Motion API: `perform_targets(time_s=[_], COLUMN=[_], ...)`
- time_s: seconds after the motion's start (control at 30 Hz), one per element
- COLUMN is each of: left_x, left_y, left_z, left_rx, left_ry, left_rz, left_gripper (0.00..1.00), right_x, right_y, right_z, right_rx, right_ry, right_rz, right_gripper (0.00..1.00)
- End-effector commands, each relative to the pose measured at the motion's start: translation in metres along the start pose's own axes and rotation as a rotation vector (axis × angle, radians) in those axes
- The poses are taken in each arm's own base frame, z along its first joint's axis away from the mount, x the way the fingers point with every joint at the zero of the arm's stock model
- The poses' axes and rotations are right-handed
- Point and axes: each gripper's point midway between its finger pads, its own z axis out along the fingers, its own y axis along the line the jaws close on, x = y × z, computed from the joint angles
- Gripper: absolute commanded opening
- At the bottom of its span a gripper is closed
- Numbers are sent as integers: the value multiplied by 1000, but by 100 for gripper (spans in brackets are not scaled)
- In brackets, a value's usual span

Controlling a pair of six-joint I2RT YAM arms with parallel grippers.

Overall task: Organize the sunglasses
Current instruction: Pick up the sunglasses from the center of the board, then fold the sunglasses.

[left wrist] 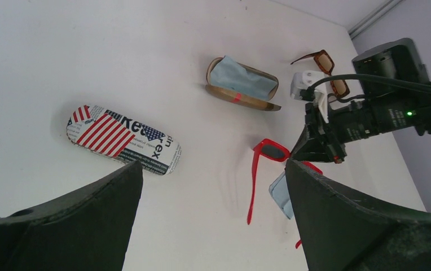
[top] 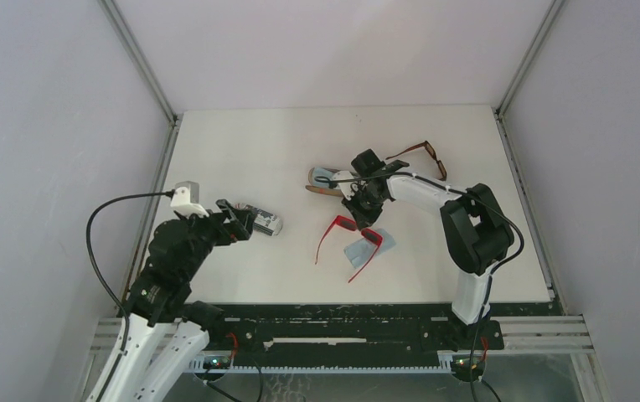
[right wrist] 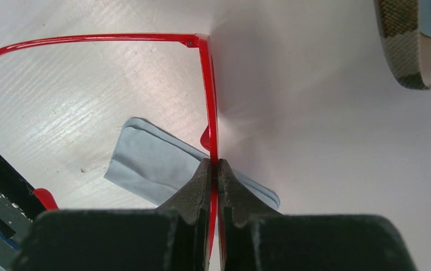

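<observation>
Pinched at the front bar between the tightly closed fingertips of the right gripper (right wrist: 214, 166): bright red plastic sunglasses with dark lenses (right wrist: 207, 73), temple arms spread open, near the middle of the white tabletop (top: 250, 151). Seen edge-on from the right wrist, with 1 temple running off to the left and the lower part of the frame over a folded light blue cleaning cloth (right wrist: 145, 164). Cannot tell whether raised off the surface or resting on it. Just beyond, toward the far edge of the table: an open brown oval glasses case (left wrist: 241, 84), with a second light blue cloth (left wrist: 238, 76) tucked inside. Farther right and back, apart from that case: slim dark brown sunglasses (top: 430, 157), temples unfolded, lying on the table with nothing touching them. On the left side, well apart from both pairs: a closed oval case printed with a stars-and-stripes flag and newsprint lettering (left wrist: 123, 140), lying flat. Hovering near the left end of that printed case, fingers spread as wide as they go and holding nothing: the left gripper (top: 241, 222), angled toward the middle of the table in the overhead view.
</observation>
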Motion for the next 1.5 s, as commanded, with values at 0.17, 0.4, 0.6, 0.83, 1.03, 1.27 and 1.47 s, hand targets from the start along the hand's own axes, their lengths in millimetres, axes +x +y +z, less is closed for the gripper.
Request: perform_targets(time_s=[0.17, 0.4, 0.6, 0.83, 1.03, 1.27, 1.47], left_x=[3, 23, 44, 65, 75, 90, 97], left_y=[4, -8, -14, -42, -62, -90, -114], left_z=[23, 54, 72, 77, 82, 90, 98], left_rx=[-65, -29, -60, -67, -75, -45, 9], left_ry=[78, 230, 290, 312, 305, 324, 334], left_rz=[3, 17, 83, 177, 217, 242, 232], left_gripper=[100, 94, 93, 92, 92, 92, 94], right_x=[-36, -40, -51, -62, -73, -80, -84], right_y=[11, 41, 74, 80, 86, 95, 114], right_z=[-69, -100, -122, -127, -130, -135, -126], right_rx=[204, 329, 370, 450, 451, 414, 319], right_ry=[-170, -360, -544, -587, -623, -660, -659], right_rz=[-14, 38, 77, 120, 145, 170, 180], right_gripper=[0, 0, 0, 0, 0, 0, 0])
